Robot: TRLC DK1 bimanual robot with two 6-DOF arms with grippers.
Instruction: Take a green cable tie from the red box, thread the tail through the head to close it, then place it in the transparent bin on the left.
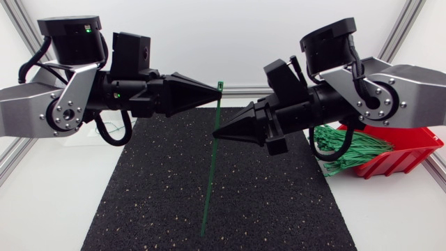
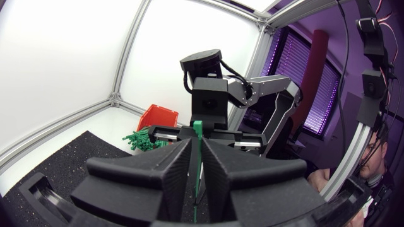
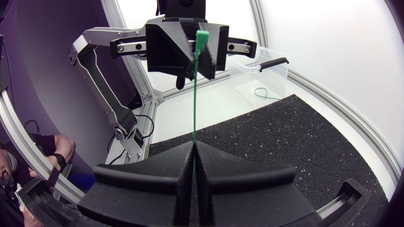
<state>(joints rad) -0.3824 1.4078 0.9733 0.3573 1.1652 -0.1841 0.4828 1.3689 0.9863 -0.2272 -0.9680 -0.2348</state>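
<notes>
A green cable tie [image 1: 210,178] runs straight between both arms: left gripper [image 1: 221,88] pinching its head end, right gripper [image 1: 214,132] pinching mid-strap, the long tail trailing free beyond.

red box [image 1: 411,150] partly hidden behind right arm [image 1: 390,84], transparent bin [image 3: 268,69] partly behind left hand [image 3: 191,62]
</notes>
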